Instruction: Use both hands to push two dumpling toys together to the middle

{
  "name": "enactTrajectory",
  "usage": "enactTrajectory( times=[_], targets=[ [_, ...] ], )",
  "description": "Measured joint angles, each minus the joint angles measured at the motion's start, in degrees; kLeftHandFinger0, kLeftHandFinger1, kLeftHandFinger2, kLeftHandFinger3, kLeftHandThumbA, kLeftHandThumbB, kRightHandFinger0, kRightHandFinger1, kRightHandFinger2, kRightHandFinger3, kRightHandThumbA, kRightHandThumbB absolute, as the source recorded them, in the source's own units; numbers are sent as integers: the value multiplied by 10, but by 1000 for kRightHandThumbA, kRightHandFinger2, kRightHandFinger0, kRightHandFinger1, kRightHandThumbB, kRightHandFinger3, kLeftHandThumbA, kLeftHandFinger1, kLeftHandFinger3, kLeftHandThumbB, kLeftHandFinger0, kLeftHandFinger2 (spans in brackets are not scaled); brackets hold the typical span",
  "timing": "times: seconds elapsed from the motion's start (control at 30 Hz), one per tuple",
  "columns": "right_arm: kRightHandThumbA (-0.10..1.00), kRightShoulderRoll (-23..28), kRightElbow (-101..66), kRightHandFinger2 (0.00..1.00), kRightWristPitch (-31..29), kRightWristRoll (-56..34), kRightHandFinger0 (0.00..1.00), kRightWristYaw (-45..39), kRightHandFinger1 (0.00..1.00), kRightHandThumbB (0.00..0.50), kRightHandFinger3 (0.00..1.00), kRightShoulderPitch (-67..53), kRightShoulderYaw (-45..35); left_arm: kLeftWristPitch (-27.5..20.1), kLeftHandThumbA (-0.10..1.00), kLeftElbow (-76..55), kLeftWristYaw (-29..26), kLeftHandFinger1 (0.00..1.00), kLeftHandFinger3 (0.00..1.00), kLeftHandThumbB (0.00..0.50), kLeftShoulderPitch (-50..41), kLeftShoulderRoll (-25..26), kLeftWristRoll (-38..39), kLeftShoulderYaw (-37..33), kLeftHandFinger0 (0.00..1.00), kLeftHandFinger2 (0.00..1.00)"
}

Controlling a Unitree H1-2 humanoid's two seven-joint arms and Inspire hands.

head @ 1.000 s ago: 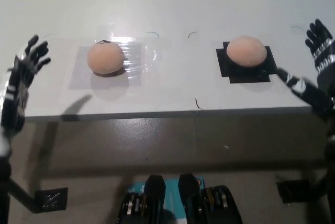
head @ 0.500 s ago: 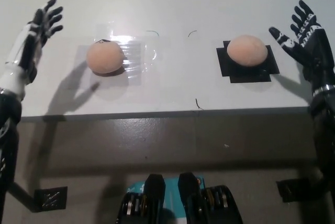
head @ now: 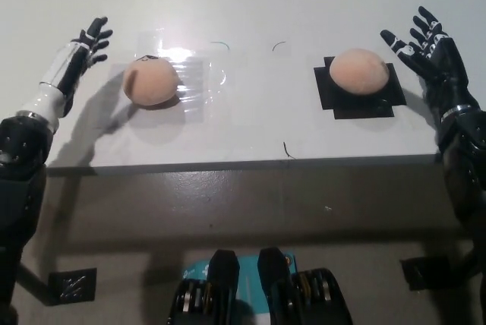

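- Both hands have drawn inward over the desk since half a second ago; the two dumplings lie where they were.
- No writing can be read anywhere in the head view.
- Left hand (head: pixel 85 44) hovers near the desk's left edge, fingers spread, holding nothing, just left of the left dumpling (head: pixel 151 81), which sits on a clear plastic sheet (head: pixel 199 74).
- Right hand (head: pixel 430 50), fingers splayed, is beside the right dumpling (head: pixel 358 70) on a black square (head: pixel 357 101).
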State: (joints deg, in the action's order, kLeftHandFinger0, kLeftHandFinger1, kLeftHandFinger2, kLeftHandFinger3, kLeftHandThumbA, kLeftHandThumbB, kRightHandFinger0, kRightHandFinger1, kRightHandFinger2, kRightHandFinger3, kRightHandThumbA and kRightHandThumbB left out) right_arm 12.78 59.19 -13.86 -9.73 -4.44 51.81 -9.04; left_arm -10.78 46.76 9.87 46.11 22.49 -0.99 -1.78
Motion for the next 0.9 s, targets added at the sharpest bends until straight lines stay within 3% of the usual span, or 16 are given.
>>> enactTrajectory(
  times=[0.03, 0.23, 0.3, 0.37, 0.5, 0.8, 0.83, 0.9],
  targets=[
    [1000, 0, 0, 1000, -2, 0, 1000, 0, 1000, 325, 1000, 0, 0, -5, 1000, 9, 0, 1000, 1000, 343, 2, -1, -2, -3, 1000, 1000],
    [1000, -2, 3, 1000, -15, 1, 1000, 0, 1000, 327, 1000, -1, 0, -39, 1000, 71, -1, 1000, 1000, 429, 15, -15, -24, -30, 1000, 1000],
    [1000, -2, 4, 1000, -16, 1, 1000, 0, 1000, 318, 1000, -3, 0, -46, 1000, 84, -2, 1000, 1000, 430, 15, -23, -27, -33, 1000, 1000],
    [1000, -4, 3, 1000, -16, 0, 1000, 0, 1000, 314, 1000, -5, 0, -54, 1000, 96, -3, 1000, 1000, 375, 16, -30, -30, -36, 1000, 1000],
    [1000, -10, 4, 1000, -16, 0, 1000, 0, 1000, 320, 1000, -8, 0, -75, 1000, 105, -6, 1000, 1000, 324, 17, -40, -36, -43, 1000, 1000],
    [1000, -35, 35, 1000, -26, -1, 1000, -3, 1000, 296, 1000, -8, 0, -88, 1000, 87, -8, 1000, 1000, 284, 9, -63, -45, -52, 1000, 1000],
    [1000, -37, 38, 1000, -27, -1, 1000, -3, 1000, 287, 1000, -8, 0, -88, 1000, 84, -8, 1000, 1000, 255, 7, -65, -46, -52, 1000, 1000],
    [1000, -48, 49, 1000, -31, -1, 1000, -4, 1000, 284, 1000, -9, 1, -88, 1000, 72, -9, 1000, 1000, 278, 0, -74, -48, -51, 1000, 1000]
  ],
)
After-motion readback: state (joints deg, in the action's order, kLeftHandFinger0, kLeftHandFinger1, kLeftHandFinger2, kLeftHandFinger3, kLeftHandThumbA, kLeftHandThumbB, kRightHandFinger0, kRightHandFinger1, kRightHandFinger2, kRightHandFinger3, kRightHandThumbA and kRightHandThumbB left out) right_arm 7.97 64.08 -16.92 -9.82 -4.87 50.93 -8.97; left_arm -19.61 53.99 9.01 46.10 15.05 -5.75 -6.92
